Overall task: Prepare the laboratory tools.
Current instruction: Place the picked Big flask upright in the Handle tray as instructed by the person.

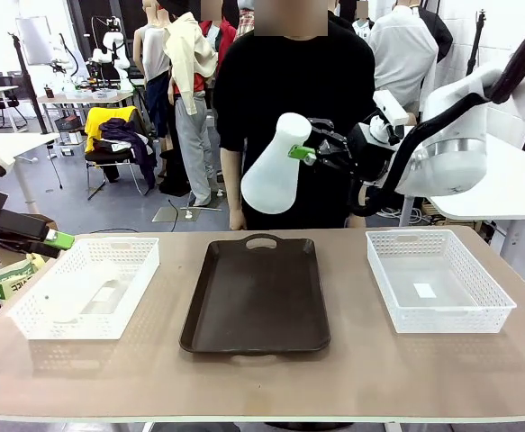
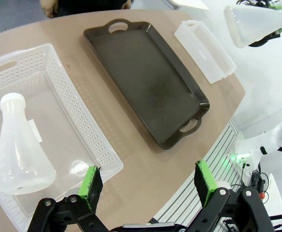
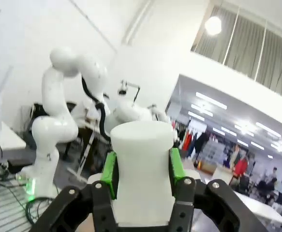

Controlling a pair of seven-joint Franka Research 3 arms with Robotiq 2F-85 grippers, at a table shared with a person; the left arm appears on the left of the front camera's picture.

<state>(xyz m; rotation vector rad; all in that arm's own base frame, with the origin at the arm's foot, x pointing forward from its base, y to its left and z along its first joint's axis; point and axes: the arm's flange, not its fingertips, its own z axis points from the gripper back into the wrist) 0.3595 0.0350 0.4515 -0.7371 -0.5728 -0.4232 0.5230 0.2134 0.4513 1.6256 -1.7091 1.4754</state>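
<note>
The right gripper (image 1: 309, 153) was clamped on the neck of a flask (image 1: 274, 171) held aloft. The next move likely required lowering it onto the tray (image 1: 255, 297). The left gripper (image 2: 147, 180) stood apart.

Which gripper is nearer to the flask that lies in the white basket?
Left. The left gripper hangs open close beside the basket with the flask; the right gripper is high across the table, shut on the other flask.

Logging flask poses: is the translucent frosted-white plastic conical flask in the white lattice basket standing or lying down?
Lying on its side: the flask shows its full profile flat on the basket floor.
</note>
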